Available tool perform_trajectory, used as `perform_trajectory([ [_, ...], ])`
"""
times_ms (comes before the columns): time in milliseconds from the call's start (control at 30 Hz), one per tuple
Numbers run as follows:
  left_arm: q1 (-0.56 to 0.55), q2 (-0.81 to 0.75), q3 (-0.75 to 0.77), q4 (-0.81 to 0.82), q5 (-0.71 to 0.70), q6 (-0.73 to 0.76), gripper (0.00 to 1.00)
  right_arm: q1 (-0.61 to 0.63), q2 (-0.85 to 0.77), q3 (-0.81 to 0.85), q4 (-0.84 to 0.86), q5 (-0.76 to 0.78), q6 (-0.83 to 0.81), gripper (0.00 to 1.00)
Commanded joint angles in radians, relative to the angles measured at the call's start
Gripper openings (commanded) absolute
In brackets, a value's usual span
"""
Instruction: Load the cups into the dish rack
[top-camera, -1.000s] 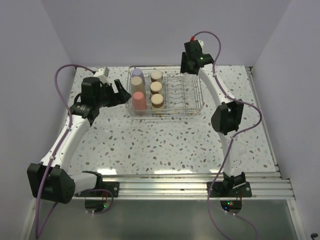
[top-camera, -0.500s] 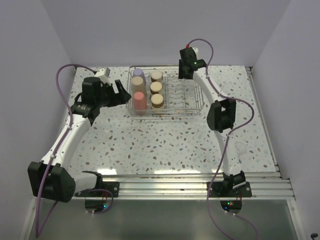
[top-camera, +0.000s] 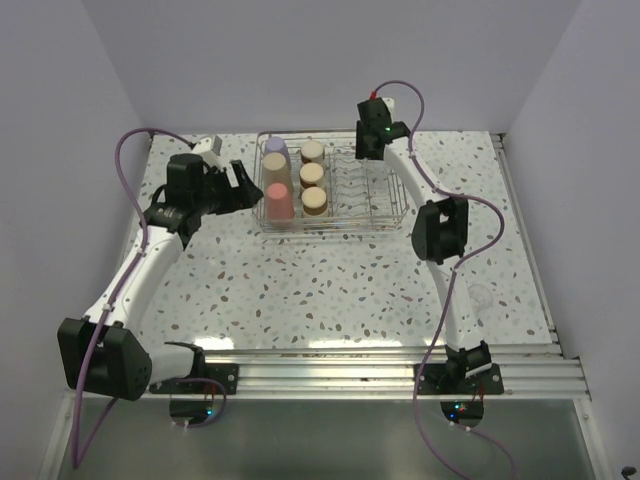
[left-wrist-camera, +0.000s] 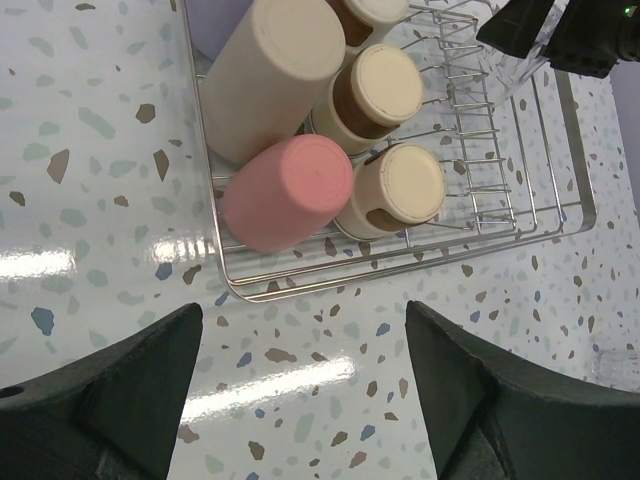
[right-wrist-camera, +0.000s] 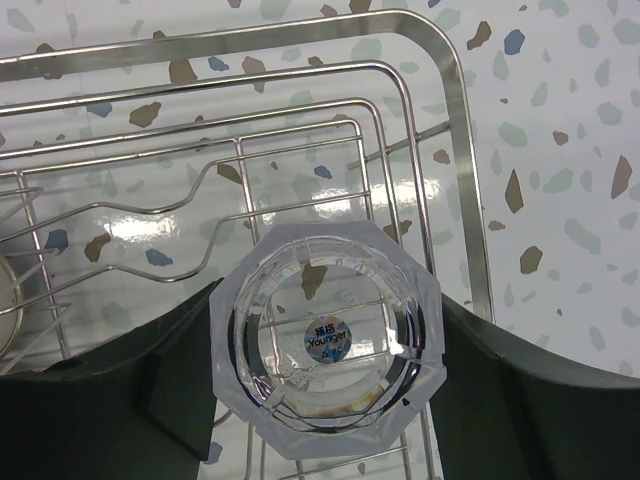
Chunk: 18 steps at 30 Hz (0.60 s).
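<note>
Above dish rack (right-wrist-camera: 456, 130), right gripper (right-wrist-camera: 325, 348) lower

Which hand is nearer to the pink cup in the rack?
Left. The left hand is open just outside the left side of the rack, beside the pink cup; the right hand holds a clear cup over the far right corner.

The rectangular silver wire dish rack (top-camera: 345, 227) stands on the speckled desk (top-camera: 330, 290). Just ahead of the left hand (left-wrist-camera: 300, 322), the rack holds the upturned pinkish-red round cup (left-wrist-camera: 290, 190). Beyond that is the tan round cup (left-wrist-camera: 270, 70), then the lavender round cup (left-wrist-camera: 212, 25). To their right runs a row of three cream-topped brown cups (left-wrist-camera: 375, 90). The clear faceted glass cup (right-wrist-camera: 327, 335) sits between the right hand's (top-camera: 372, 150) fingers, over a corner of the rack.
</note>
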Motion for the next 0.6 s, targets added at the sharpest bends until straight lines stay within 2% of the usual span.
perform_trajectory([
  [0,0.000,0.006,0.039,0.007,-0.005,0.026,0.85,-0.003,0.026,0.042,0.081,0.050,-0.014,0.02],
  [33,0.000,0.006,0.039,0.007,-0.005,0.026,0.85,-0.002,0.027,0.040,0.081,0.055,-0.019,0.09],
  [67,0.000,0.007,0.038,0.007,-0.005,0.026,0.85,-0.002,0.027,0.040,0.079,0.055,-0.025,0.25],
  [167,0.000,0.009,0.039,0.012,-0.004,0.025,0.85,-0.002,0.024,0.033,0.075,0.050,-0.030,0.57],
  [200,0.000,0.012,0.041,0.012,0.001,0.026,0.85,-0.002,0.018,0.031,0.075,0.047,-0.028,0.70],
  [300,0.000,0.013,0.047,0.013,0.006,0.026,0.85,-0.002,0.009,0.029,0.072,0.049,-0.027,0.85],
  [367,0.000,0.016,0.049,0.012,0.010,0.026,0.85,-0.002,-0.005,0.029,0.070,0.049,-0.027,0.89],
  [400,0.000,0.016,0.050,0.012,0.010,0.026,0.85,-0.002,-0.009,0.029,0.070,0.047,-0.028,0.96],
  [567,0.002,0.009,0.049,0.013,0.015,0.023,0.85,-0.002,-0.059,0.019,0.070,0.060,-0.042,0.98],
])
